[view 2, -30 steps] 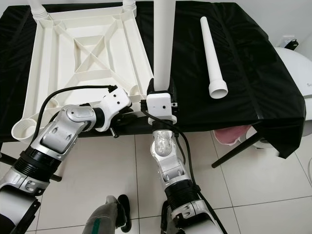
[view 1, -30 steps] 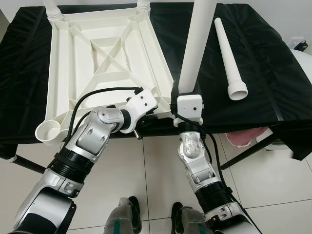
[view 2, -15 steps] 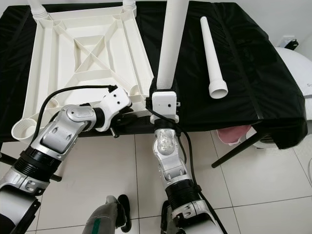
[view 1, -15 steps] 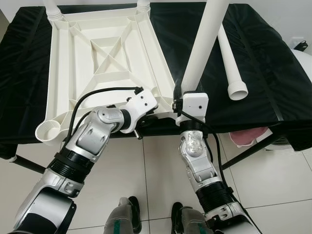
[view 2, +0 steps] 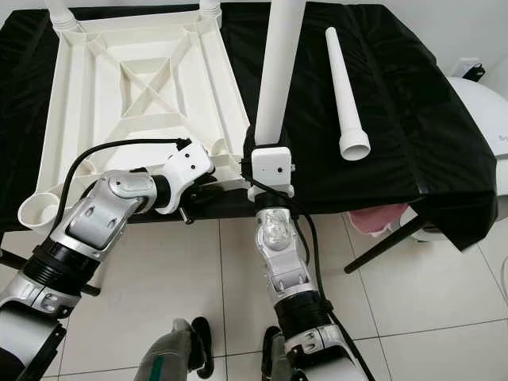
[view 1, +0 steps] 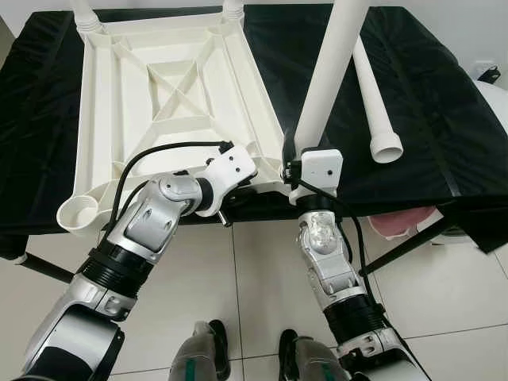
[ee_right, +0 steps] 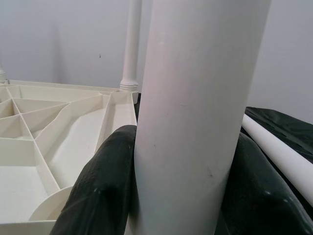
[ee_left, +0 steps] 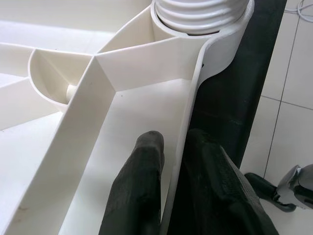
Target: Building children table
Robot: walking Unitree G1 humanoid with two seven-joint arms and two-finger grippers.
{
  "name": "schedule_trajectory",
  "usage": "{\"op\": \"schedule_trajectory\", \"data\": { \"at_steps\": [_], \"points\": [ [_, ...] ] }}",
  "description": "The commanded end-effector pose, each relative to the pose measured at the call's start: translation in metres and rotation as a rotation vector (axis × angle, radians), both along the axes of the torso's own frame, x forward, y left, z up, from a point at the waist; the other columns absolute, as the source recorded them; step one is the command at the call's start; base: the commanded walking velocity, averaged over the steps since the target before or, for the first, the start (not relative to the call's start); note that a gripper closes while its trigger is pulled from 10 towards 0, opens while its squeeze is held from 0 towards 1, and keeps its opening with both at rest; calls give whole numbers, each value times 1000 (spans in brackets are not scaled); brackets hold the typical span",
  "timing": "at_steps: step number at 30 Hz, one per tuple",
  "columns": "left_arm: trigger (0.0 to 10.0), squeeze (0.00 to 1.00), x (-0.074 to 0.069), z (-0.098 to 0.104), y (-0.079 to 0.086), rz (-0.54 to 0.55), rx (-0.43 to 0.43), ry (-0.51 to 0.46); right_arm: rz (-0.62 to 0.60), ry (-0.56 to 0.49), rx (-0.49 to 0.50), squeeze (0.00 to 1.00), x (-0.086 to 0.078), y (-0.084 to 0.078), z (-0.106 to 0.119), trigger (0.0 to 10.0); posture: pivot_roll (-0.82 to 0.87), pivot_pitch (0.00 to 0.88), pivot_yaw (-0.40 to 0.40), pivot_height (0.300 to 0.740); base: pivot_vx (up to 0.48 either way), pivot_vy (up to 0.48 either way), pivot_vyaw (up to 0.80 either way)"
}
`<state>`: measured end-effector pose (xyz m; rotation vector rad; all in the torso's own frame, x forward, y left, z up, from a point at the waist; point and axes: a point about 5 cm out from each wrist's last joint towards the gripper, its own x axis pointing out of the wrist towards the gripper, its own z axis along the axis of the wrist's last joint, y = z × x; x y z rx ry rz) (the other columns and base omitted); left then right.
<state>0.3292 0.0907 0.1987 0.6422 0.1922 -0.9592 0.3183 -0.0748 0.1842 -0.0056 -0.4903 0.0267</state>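
Observation:
The white plastic tabletop point(view 1: 262, 107) lies upside down on a black-draped table point(view 1: 444, 119). Two white legs point(view 1: 84, 14) stand in its far corners. My right gripper point(view 1: 300, 149) is shut on a third white leg point(view 1: 329, 71) at the near right corner; the leg leans up and to the right, and both fingers point(ee_right: 105, 176) hug it. Its threaded end sits in the corner socket point(ee_left: 205, 12). My left gripper point(ee_left: 176, 139) is shut on the tabletop's near rim beside that corner. A fourth leg point(view 1: 376, 111) lies loose on the cloth. The near left socket point(view 1: 78, 213) holds nothing.
Under the table's right end sits a pink object point(view 1: 397, 224), and a black table leg point(view 1: 397, 250) slants to the tiled floor. A white rounded object point(view 1: 494, 87) stands at the far right. My feet point(view 1: 206, 357) are close to the table's near edge.
The held leg went from upright to leaning right, and my right wrist shifted slightly right. The left arm and the tabletop have stayed put.

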Motion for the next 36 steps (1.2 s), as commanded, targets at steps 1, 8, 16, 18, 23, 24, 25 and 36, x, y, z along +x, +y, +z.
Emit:
{"op": "schedule_trajectory", "data": {
  "at_steps": [1, 8, 16, 18, 23, 24, 25, 36],
  "points": [
    [10000, 0, -2, 29, -5, -62, -22, -109, -105, 275, -20, 0, 0, -31, -57, 10000, -64, 206, -5, 740, 0, 0, 0],
    [10000, 0, -2, 29, -6, -67, -21, -111, -90, 265, -44, 0, 3, -39, -56, 10000, -68, 201, -2, 740, 0, 0, 0],
    [10000, 0, -2, 29, -7, -70, -22, -111, -55, 262, -55, 0, 8, -48, -53, 10000, -70, 201, -3, 740, 0, 0, 0],
    [10000, 0, -2, 29, -7, -70, -22, -111, -42, 262, -52, 0, 9, -49, -52, 10000, -69, 203, -3, 740, 0, 0, 0],
    [10000, 0, -2, 29, -6, -66, -21, -111, 32, 247, -44, 0, 9, -54, -49, 10000, -68, 206, -2, 740, 0, 0, 0],
    [10000, 0, -2, 29, -5, -64, -19, -112, 72, 237, -45, 0, 8, -55, -48, 10000, -68, 207, -1, 740, 0, 0, 0],
    [10000, 0, -2, 29, -5, -64, -19, -112, 72, 237, -45, 0, 8, -55, -48, 10000, -68, 207, -1, 740, 0, 0, 0],
    [10000, 0, 0, 30, -3, -60, -14, -113, 200, 214, -24, 0, 2, -60, -46, 10000, -74, 214, 4, 740, 0, 0, 0]
  ]
}}
